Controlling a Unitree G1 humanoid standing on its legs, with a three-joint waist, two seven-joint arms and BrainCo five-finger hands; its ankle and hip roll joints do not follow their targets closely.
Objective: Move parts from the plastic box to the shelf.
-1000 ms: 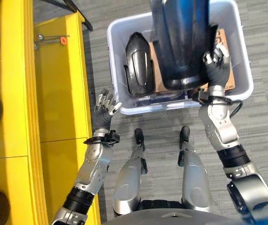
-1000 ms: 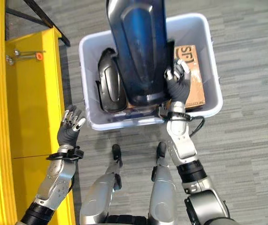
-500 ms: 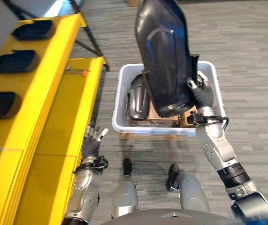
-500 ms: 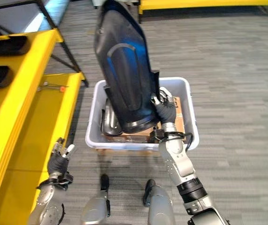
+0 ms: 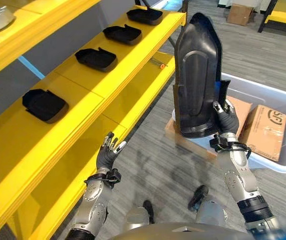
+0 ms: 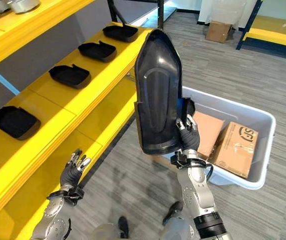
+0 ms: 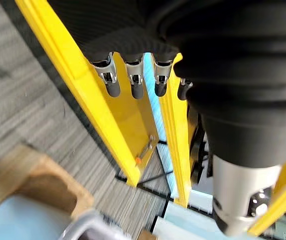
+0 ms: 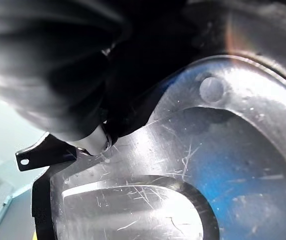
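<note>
Black part [image 5: 197, 75] now clear of box [image 5: 278, 107]

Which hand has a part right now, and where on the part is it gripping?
The right hand holds the large black part upright by its lower right edge, near the wide bottom end. The left hand is open and holds nothing, beside the yellow shelf.

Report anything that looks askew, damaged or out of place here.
Nothing stands out. The right hand holds the large black part upright above the plastic box; smaller black parts sit evenly along the yellow shelf.
</note>
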